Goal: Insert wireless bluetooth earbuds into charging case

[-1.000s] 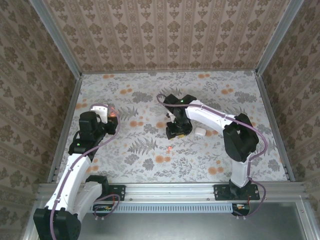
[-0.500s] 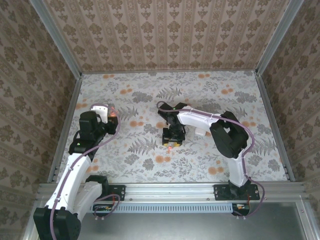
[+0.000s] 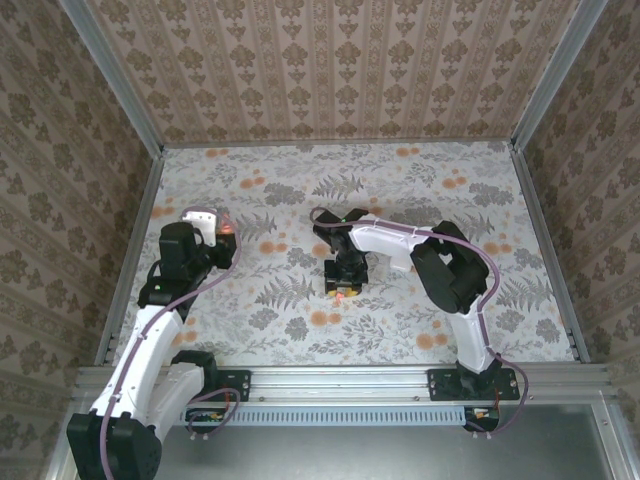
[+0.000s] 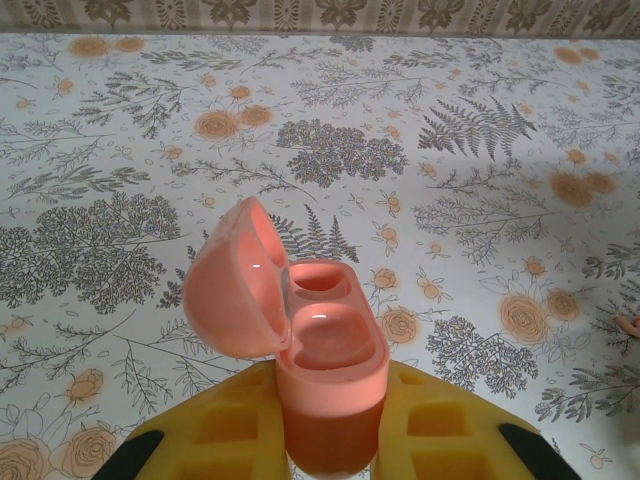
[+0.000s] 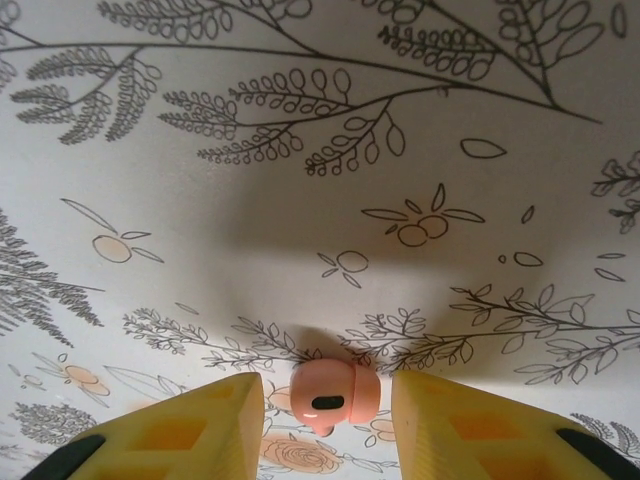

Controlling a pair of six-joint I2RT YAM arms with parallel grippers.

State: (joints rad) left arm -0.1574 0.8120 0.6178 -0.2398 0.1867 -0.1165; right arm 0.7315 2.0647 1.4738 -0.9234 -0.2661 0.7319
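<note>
My left gripper (image 4: 325,440) is shut on the coral charging case (image 4: 325,370), which stands upright between the yellow pads. Its lid is swung open to the left and both sockets are bare. From above, the case (image 3: 227,226) is a small red spot at the left gripper (image 3: 222,232), left of centre. One coral earbud (image 5: 335,394) lies on the floral floor between the fingertips of my right gripper (image 5: 328,392), which is open, with a gap on each side. In the top view the right gripper (image 3: 343,282) points down over that earbud (image 3: 341,295) at mid-table.
Patterned walls and aluminium rails (image 3: 135,250) box in the floor on the left, right and far sides. The right arm (image 3: 450,270) bends across the middle right. A small pink shape (image 4: 630,323) is cut off at the right edge of the left wrist view.
My right gripper has moved left and nearer and come down around the earbud, with its jaws narrowing. The left arm and the case have stayed still.
</note>
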